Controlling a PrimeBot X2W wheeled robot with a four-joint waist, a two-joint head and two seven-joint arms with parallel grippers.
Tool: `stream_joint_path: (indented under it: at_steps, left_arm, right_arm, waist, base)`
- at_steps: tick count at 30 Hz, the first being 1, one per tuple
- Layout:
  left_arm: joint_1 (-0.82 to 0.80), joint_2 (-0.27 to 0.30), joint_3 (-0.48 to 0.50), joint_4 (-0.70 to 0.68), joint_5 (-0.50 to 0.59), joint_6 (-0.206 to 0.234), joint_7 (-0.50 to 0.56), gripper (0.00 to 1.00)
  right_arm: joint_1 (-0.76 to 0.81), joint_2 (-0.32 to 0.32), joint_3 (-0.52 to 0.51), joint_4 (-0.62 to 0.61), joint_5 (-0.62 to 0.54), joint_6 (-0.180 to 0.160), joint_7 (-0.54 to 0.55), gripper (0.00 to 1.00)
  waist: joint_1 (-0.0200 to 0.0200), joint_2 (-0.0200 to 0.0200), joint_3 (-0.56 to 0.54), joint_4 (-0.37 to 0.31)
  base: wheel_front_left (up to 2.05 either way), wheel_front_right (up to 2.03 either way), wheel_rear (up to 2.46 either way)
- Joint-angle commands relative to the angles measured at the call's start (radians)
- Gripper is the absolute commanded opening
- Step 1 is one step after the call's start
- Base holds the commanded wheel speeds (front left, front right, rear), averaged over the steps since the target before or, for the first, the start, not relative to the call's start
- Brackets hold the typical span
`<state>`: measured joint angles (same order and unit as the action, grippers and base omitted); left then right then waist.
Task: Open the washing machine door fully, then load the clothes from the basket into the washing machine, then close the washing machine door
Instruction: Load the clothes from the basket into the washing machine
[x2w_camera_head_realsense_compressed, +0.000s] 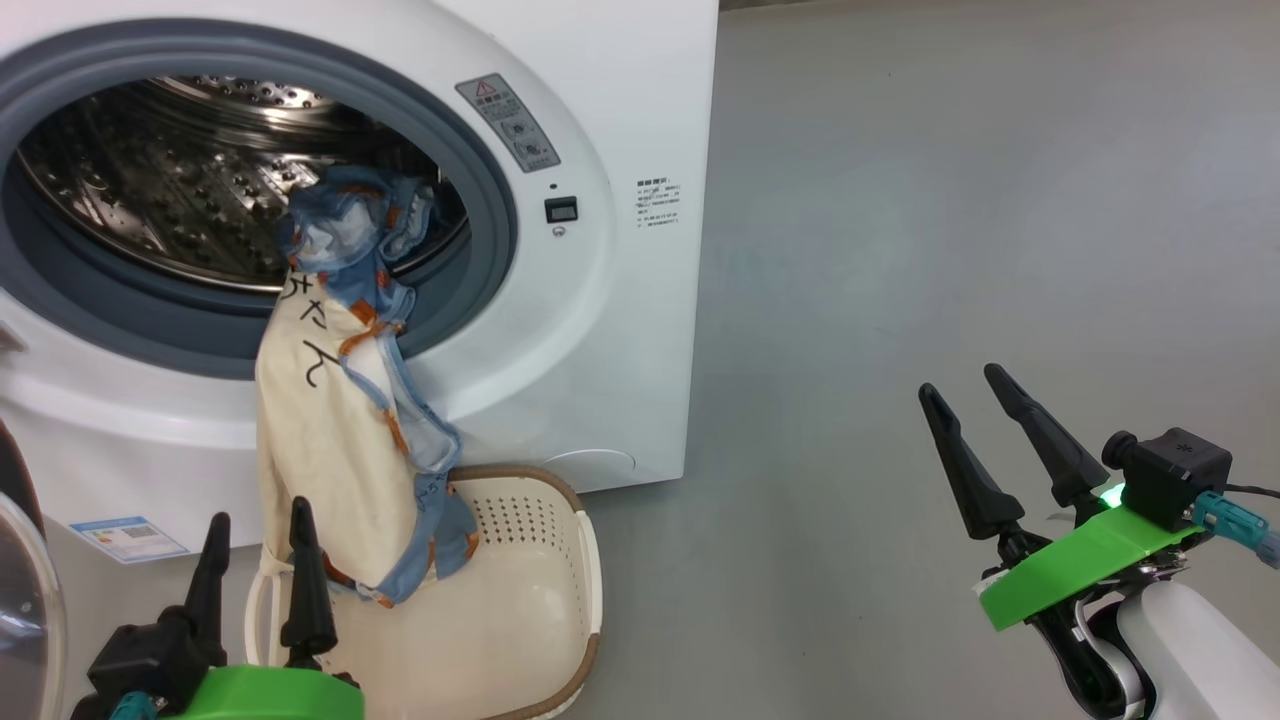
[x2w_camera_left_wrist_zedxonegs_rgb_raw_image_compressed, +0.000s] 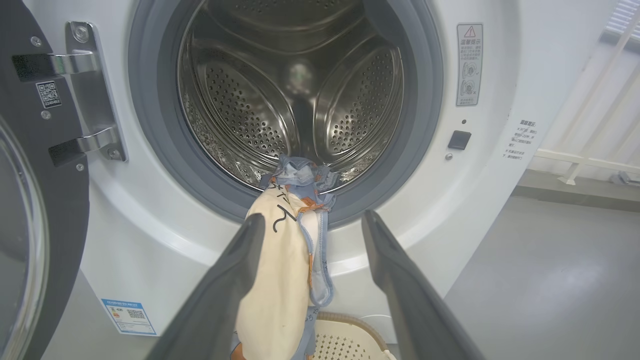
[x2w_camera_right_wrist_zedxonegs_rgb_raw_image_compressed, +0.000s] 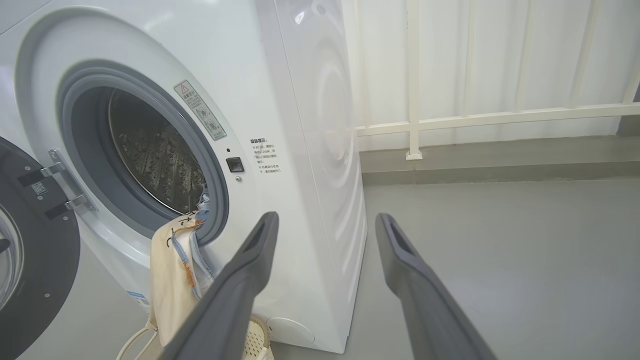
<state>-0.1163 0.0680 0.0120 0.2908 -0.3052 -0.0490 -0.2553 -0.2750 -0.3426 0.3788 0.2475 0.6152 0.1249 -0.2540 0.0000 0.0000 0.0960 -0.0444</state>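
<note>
- The washing machine (x2w_camera_head_realsense_compressed: 620, 330) fills the upper left of the head view; its door (x2w_camera_left_wrist_zedxonegs_rgb_raw_image_compressed: 70, 225) stands swung open at the left edge of the left wrist view.
- The clothes (x2w_camera_head_realsense_compressed: 330, 440) hang from the drum's lower lip, over the gasket, down into the basket (x2w_camera_head_realsense_compressed: 530, 600) at lower centre.
- The left gripper (x2w_camera_head_realsense_compressed: 258, 512), lower left, is spread wide and grips nothing; the cream cloth hangs beyond its fingertips.
- The right gripper (x2w_camera_head_realsense_compressed: 960, 380), lower right, is wide and empty over the grey floor.

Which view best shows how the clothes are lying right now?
The head view: the clothes hang from the drum over its lip down into the basket, the whole drape visible. The left wrist view cuts off their lower end; the right wrist view gives a narrow side glimpse.
</note>
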Motion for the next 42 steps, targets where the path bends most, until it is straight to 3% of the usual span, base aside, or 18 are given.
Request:
stream_joint_path:
  at_steps: [1, 14, 27, 42]
  left_arm:
    - [-0.017, 0.007, 0.03, -0.026, 0.008, 0.0, -0.006, 1.0]
    - [-0.03, 0.001, 0.032, -0.01, 0.014, 0.006, -0.006, 1.0]
    - [-0.088, 0.02, 0.04, 0.099, -0.011, 0.009, 0.02, 1.0]
    - [-0.295, 0.053, 0.055, 0.327, -0.049, 0.027, 0.079, 1.0]
  right_arm:
    - [0.007, -0.012, 0.004, -0.022, -0.011, 0.006, -0.008, 1.0]
    - [-0.001, -0.011, 0.001, -0.028, -0.01, 0.006, -0.008, 1.0]
    - [-0.015, -0.012, 0.003, -0.04, -0.008, 0.006, -0.008, 1.0]
    - [-0.067, -0.019, -0.009, -0.079, 0.007, 0.006, -0.008, 1.0]
  waist:
    - [0.0, 0.0, 0.003, -0.001]
    - [0.0, 0.0, 0.02, -0.006]
    - [0.0, 0.0, 0.063, -0.021]
    - [0.0, 0.0, 0.24, -0.065]
  base:
    - [0.0, 0.0, 0.0]
    - [0.0, 0.0, 0.0]
    - [0.0, 0.0, 0.0]
    - [0.0, 0.0, 0.0]
